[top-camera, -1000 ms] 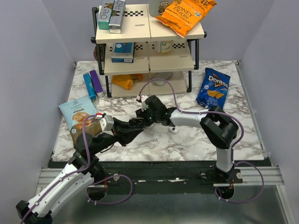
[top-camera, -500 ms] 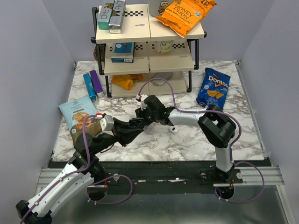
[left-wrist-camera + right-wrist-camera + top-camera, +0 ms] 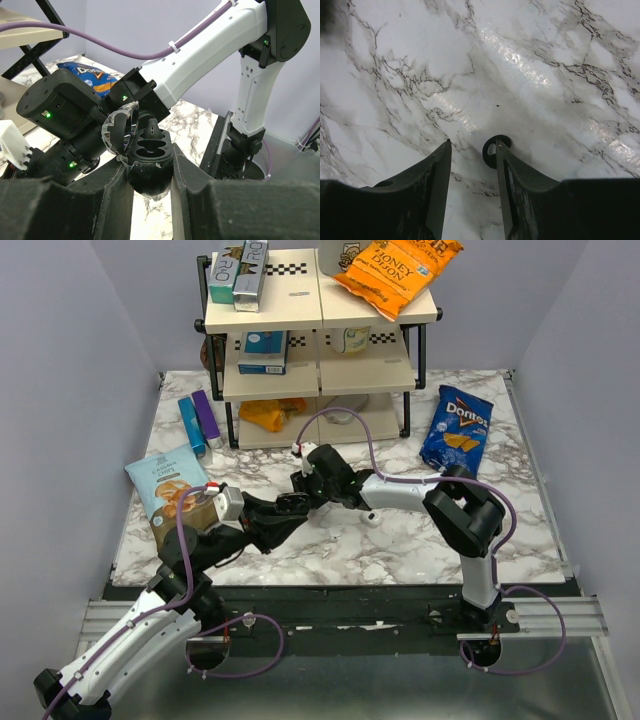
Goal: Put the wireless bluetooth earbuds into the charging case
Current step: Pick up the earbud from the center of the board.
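Right arm (image 3: 400, 495) edged left; charging case (image 3: 150, 167) lid upright.

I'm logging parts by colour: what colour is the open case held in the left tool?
The case is black, clearest in the left wrist view.

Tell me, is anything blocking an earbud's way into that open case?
Nothing visible does. The charging case, clamped in the left gripper, has its lid flipped back, leaving the sockets uncovered.

One charging case (image 3: 148, 170), one Doritos bag (image 3: 456, 428), one shelf (image 3: 290, 300), two arms (image 3: 130, 630) (image 3: 400, 495)
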You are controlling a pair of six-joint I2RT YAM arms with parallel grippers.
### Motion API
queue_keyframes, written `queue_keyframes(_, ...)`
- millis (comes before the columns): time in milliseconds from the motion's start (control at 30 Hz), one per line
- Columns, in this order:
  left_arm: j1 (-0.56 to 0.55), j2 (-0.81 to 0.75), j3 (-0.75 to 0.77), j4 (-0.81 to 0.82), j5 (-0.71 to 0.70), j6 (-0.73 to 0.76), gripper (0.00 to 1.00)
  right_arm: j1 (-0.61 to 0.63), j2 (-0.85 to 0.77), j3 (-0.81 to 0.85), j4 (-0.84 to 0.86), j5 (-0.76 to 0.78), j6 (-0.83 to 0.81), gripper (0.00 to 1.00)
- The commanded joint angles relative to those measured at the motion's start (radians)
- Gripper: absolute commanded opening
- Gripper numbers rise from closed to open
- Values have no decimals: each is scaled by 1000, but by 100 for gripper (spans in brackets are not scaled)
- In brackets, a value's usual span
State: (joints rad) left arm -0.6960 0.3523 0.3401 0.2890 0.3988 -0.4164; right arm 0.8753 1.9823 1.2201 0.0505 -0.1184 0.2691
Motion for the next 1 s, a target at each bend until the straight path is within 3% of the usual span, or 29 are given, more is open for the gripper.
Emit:
queue_keyframes(0, -4, -7, 0, 7, -20, -9, 0, -7, 12, -25, -46, 66, -1, 48)
queue_keyframes(567, -7, -4, 0, 9, -21, -10, 0, -10, 9, -34, -77, 115, -2, 41)
queue_keyframes(967, -7, 1, -1, 13, -21, -10, 0, -10, 0, -41, -77, 160, -4, 24)
